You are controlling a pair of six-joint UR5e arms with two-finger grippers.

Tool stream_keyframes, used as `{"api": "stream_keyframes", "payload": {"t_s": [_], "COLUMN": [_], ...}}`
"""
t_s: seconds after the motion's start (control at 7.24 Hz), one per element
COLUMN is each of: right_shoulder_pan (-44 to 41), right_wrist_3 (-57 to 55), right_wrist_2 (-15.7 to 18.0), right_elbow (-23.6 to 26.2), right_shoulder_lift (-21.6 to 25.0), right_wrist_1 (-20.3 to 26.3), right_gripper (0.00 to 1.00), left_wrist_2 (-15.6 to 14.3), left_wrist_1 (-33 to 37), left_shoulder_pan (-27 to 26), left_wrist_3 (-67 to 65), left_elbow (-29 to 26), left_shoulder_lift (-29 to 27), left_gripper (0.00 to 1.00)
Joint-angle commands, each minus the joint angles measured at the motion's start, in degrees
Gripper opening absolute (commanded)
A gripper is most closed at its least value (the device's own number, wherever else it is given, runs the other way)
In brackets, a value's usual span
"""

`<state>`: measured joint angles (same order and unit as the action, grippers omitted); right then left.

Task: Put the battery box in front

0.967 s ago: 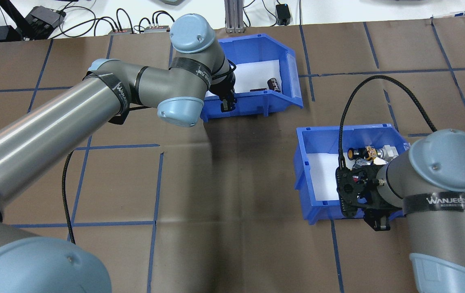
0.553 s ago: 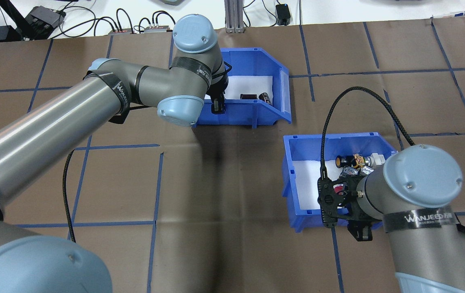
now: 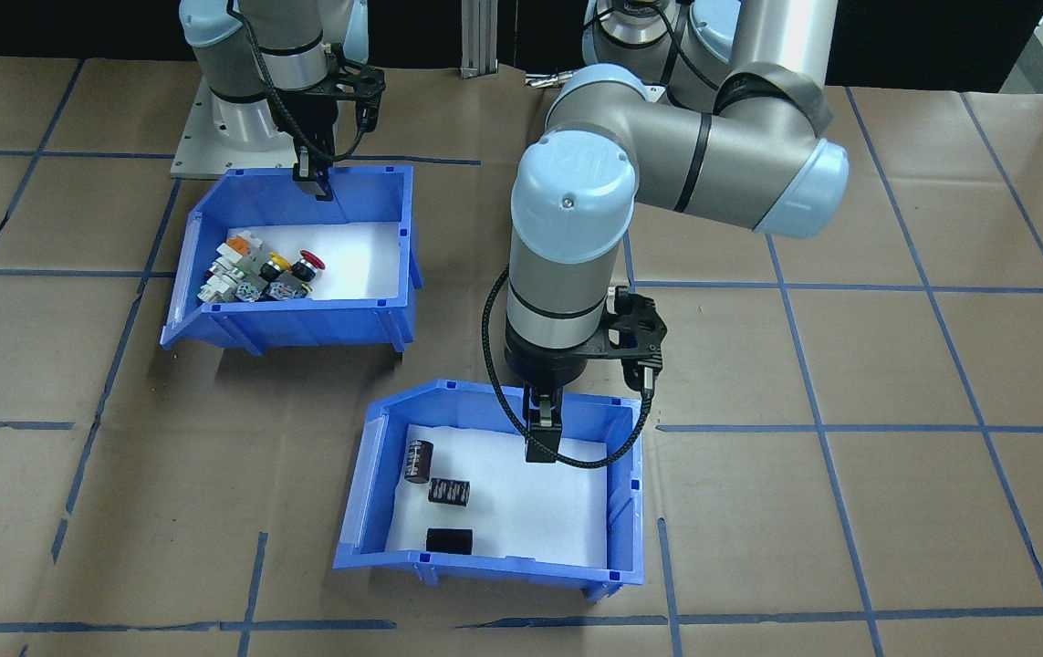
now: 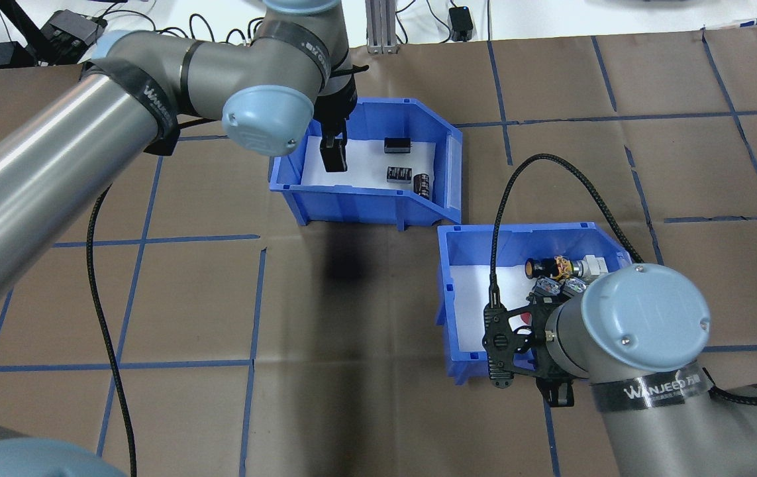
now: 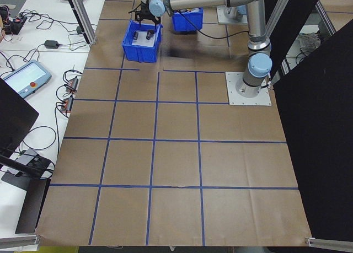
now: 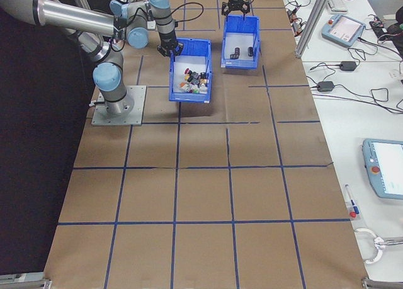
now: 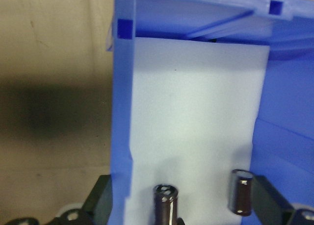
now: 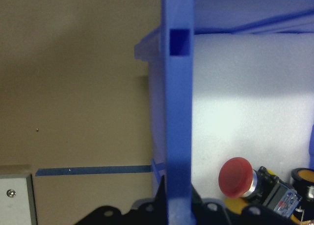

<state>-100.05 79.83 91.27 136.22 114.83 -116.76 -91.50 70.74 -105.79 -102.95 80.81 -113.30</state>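
The battery box (image 4: 352, 207), a blue bin with a white liner, stands far from the robot, also seen in the front view (image 3: 484, 561). Three dark cylinders lie in it. My left gripper (image 7: 185, 205) is open and straddles the box's near wall. One finger is just outside that wall, and the other finger (image 3: 543, 445) hangs over the liner. My right gripper (image 3: 316, 182) is shut on the near wall of the other blue bin (image 4: 452, 291), which holds coloured push-buttons.
The two bins nearly touch corner to corner. The right arm's base plate (image 3: 202, 146) lies just behind the button bin. An aluminium post (image 4: 378, 26) and cables (image 4: 219, 33) line the table's far edge. A black cable (image 4: 550, 172) arches over the button bin.
Both bins slid left in the overhead view and ended close together. The left arm rose. Its finger, earlier against the box's near wall, now shows over the liner.
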Motion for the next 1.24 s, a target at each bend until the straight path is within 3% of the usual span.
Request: {"api": "stream_keyframes", "payload": {"t_s": [0.0,0.41,0.69,1.11], "right_shoulder_pan": [-1.38,-6.81,-11.81,-19.80], "right_wrist_3": [-2.30,-7.31,-12.48,-18.48], "right_wrist_2": [0.05,0.04,0.22,3.72], "right_elbow": [0.01,-0.43,-2.44,-3.77], "right_shoulder_lift": [-0.04,-1.96,-6.43,-12.50], "right_wrist_1": [-0.22,-1.88,-4.35,-8.38], "right_gripper": [0.00,0.00,0.00,0.00], "left_wrist_2": [0.10,0.01,0.10,0.01], "left_wrist_1": [7.46,18.09,18.74,19.52], "left_shoulder_pan": [2.15,9.70,13.14,13.77], "left_wrist_3": [6.57,39.62,62.31,93.10], "left_elbow": [-2.24,-2.07,-1.63,1.00], "left_shoulder_lift": [3.85,10.45,12.74,16.88], "left_gripper": [1.00,1.00,1.00,1.00]}}
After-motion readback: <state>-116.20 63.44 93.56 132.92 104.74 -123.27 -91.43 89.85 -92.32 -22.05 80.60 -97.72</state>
